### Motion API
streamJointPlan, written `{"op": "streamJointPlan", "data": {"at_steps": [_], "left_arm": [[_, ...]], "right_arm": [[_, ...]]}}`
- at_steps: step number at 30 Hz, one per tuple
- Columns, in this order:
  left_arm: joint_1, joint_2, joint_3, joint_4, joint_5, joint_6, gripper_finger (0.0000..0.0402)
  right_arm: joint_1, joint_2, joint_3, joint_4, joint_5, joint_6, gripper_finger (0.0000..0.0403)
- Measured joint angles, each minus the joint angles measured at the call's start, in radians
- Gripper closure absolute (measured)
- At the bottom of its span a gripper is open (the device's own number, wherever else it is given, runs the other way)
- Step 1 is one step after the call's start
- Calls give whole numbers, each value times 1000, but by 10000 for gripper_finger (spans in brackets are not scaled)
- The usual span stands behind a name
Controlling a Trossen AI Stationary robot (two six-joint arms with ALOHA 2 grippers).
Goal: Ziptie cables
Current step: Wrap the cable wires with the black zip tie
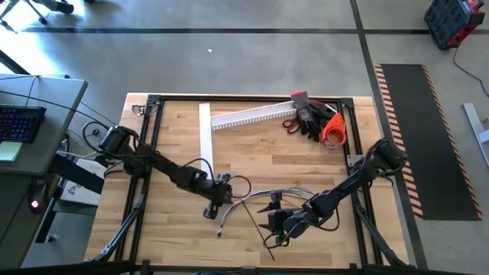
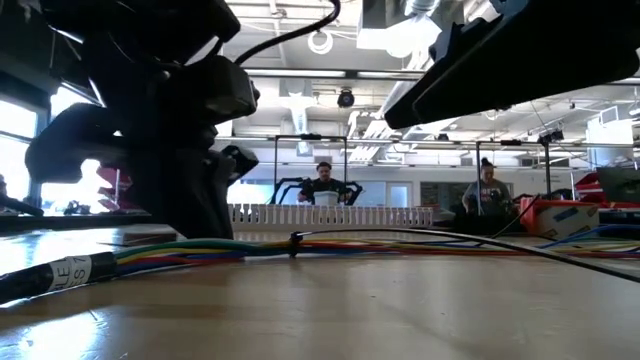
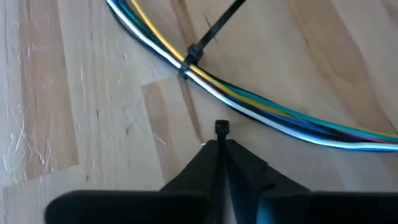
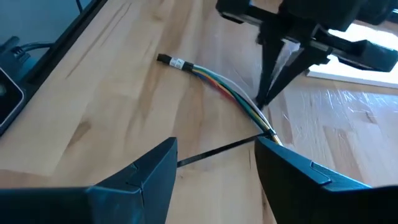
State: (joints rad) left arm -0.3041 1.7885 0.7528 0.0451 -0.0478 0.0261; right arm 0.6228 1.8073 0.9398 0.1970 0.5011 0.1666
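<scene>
- The wooden table (image 1: 252,145) has a butcher-block top inside a black metal frame; the floor around it is grey concrete.
- A black floor mat (image 1: 424,137) edged with orange and white stripes lies on the floor beside the table's right side.
- The left arm reaches from the table's left edge toward its middle. The left end effector (image 3: 221,146) has its fingers pressed together, pinching the tail of a ziptie (image 3: 221,129) whose square head sticks out just past the fingertips, close to the cables without touching them.
- The right arm comes in from the right edge. The right end effector (image 4: 214,165) is spread, its two fingers on either side of a strip and touching nothing.
- A white slotted cable channel (image 1: 250,116) lies at the far side of the table, with a flat white strip (image 1: 205,134) beside it at a right angle.
- The cables (image 3: 261,106), a bundle of yellow, white, blue, green and black wires, curve across the middle of the table between the two end effectors.
- Black gloves (image 1: 312,116), a red-handled tool (image 1: 290,122) and an orange roll (image 1: 333,130) sit at the far right corner.
- A second ziptie (image 3: 193,55) is cinched around the bundle, its long tail (image 4: 214,151) running off across the wood.
- A pale label (image 2: 72,270) wraps the bundle near its end; the low view shows letters on it, but they are not clear enough to read for certain.
- Two people (image 2: 322,180) sit in the room beyond the table.
</scene>
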Motion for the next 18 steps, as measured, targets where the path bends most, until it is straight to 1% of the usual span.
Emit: {"op": "streamJointPlan", "data": {"at_steps": [4, 11, 15, 18], "left_arm": [[11, 0, 1, 6, 5, -13, 399], [-10, -59, 31, -18, -58, 12, 401], [-13, -110, 40, 3, -58, 19, 401], [-14, -124, 38, 12, -52, 15, 401]], "right_arm": [[0, 0, 0, 18, -1, -9, 203], [-11, 0, 1, 29, -10, -15, 203], [-36, 10, 1, 46, -10, -72, 206], [-63, 34, 1, 88, -14, -132, 214]]}}
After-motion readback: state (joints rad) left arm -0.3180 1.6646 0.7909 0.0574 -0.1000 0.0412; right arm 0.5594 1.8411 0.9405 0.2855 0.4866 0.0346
